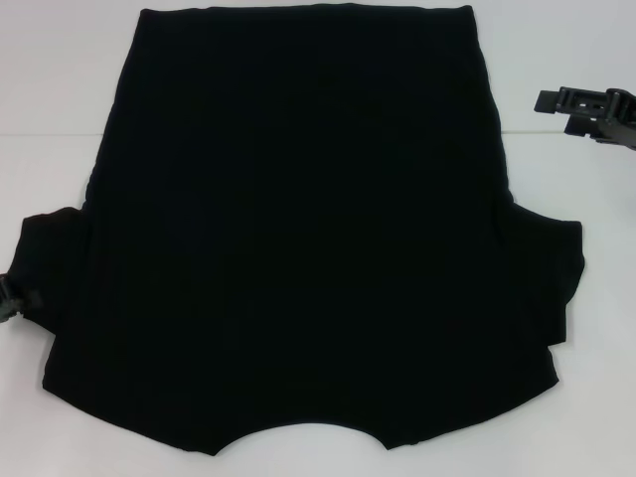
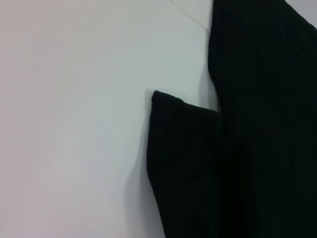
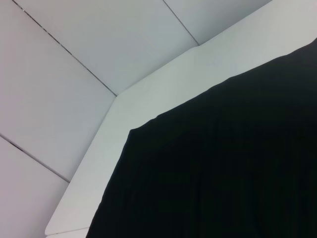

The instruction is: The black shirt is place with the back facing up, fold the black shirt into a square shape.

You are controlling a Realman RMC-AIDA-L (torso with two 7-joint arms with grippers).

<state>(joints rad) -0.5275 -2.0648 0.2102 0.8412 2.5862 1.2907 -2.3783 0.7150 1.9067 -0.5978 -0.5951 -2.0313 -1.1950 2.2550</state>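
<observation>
Tool of the left arm (image 1: 8, 296) sits at the left sleeve's edge of the black shirt (image 1: 298, 229); whether it grips the cloth cannot be told. The right tool (image 1: 594, 109) hovers apart, beyond the far right corner. The shirt lies flat on the white counter (image 1: 50, 169), plain side up, collar nearest the robot.

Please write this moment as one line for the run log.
black shirt spread flat, plain side up, unfolded | left gripper at its left sleeve | right gripper beside far right hem
</observation>
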